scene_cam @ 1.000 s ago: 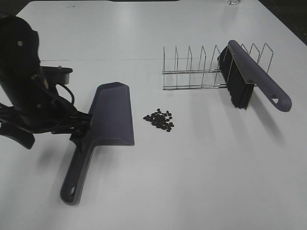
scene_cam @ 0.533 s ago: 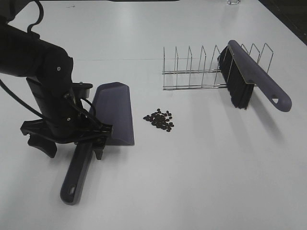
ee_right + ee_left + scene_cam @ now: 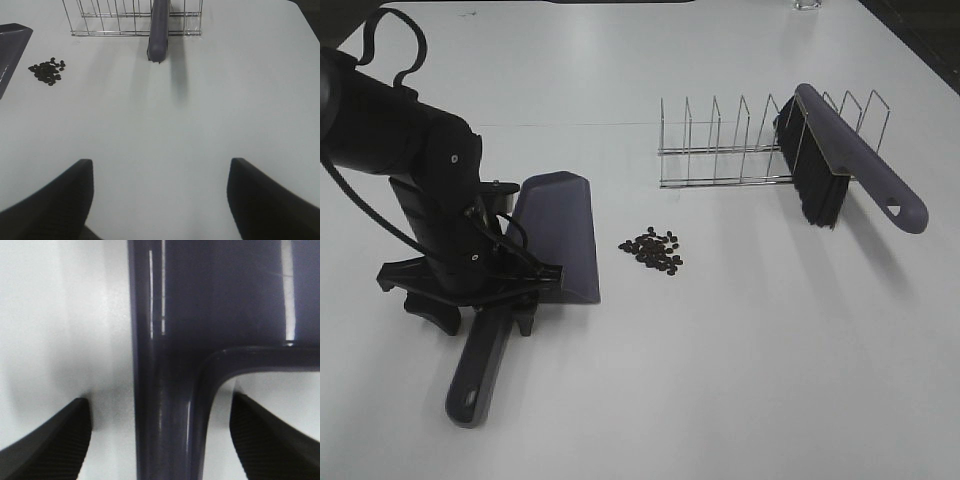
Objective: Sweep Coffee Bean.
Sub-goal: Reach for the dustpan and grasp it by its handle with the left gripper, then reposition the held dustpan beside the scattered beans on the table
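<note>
Table (image 3: pixel 740 380) white, faint sheen; coffee bean (image 3: pixel 652 251) pile just beside dustpan (image 3: pixel 555 235)

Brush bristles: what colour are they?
Black. The bristles hang below the purple-grey handle; the exterior high view shows them best.

The left arm (image 3: pixel 405 150) folds steeply downward, aiming the left end effector (image 3: pixel 488 310) straight at the counter (image 3: pixel 740 350), with its dark fingers (image 3: pixel 50 440) spread wide and set low. The right end effector (image 3: pixel 160 200) hangs well above the counter, tilted forward, its fingers likewise held wide apart.
</note>
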`<state>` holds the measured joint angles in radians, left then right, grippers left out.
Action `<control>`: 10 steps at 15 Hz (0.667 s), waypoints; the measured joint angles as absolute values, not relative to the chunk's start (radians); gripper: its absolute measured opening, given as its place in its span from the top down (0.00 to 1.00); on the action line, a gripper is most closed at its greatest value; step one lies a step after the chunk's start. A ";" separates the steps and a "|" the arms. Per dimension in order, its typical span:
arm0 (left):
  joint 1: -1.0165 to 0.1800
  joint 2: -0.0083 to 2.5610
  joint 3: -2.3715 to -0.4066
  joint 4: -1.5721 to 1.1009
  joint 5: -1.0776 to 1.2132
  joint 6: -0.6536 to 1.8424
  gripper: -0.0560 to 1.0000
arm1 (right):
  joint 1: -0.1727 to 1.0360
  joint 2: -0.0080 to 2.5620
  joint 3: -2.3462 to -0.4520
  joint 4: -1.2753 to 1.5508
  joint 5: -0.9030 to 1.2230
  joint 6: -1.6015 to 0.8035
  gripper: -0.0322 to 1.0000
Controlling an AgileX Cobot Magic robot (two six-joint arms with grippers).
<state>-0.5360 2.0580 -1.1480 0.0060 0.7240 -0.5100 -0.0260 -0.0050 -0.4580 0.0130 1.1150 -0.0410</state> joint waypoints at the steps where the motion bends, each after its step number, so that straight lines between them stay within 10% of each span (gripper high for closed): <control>1: -0.536 2.058 -1.148 0.005 0.724 -0.510 0.35 | -0.026 -0.005 -0.458 0.013 1.115 -0.041 0.33; 4: -0.536 2.058 -1.148 0.000 0.725 -0.505 0.64 | -0.026 -0.005 -0.458 0.013 1.115 -0.041 0.33; 10: -0.536 2.058 -1.148 0.000 0.725 -0.452 0.64 | -0.026 -0.005 -0.458 0.013 1.115 -0.041 0.33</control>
<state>-0.5360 2.0580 -1.1480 0.0000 0.7250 -0.4520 -0.0260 -0.0050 -0.4580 0.0130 1.1150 -0.0410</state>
